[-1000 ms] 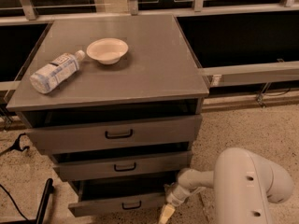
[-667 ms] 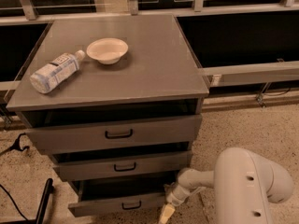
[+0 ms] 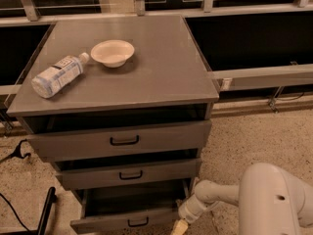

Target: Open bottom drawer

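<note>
Matt grey metal bottom drawer (image 3: 105,224), smooth pale plastic gripper (image 3: 179,225) beside it.

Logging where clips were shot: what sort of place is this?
Probably an office or lab: a grey drawer cabinet on speckled floor, dark glazed panels behind, a cable on the ground. The gripper is low, at the right end of the bottom drawer.
</note>
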`<state>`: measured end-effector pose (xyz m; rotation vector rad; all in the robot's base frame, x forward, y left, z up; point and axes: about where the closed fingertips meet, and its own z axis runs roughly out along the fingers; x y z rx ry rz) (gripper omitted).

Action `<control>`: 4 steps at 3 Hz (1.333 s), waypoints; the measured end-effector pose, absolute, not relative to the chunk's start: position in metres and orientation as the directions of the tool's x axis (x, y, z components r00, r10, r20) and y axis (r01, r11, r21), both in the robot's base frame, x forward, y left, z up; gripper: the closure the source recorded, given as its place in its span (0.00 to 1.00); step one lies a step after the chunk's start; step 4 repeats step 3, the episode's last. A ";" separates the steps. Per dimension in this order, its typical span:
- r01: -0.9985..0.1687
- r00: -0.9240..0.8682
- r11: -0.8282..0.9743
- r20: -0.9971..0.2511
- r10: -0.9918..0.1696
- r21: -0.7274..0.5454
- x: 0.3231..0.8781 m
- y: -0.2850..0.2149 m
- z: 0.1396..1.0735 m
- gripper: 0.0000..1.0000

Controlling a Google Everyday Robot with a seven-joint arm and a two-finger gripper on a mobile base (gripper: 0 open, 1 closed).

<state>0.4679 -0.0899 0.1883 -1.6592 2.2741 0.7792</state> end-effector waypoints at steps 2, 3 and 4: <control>-0.858 -0.448 0.216 -0.472 -0.760 0.467 0.410 -0.101 0.214 0.00; -0.858 -0.448 0.216 -0.472 -0.760 0.467 0.410 -0.101 0.214 0.00; -0.858 -0.448 0.216 -0.472 -0.760 0.467 0.410 -0.101 0.214 0.00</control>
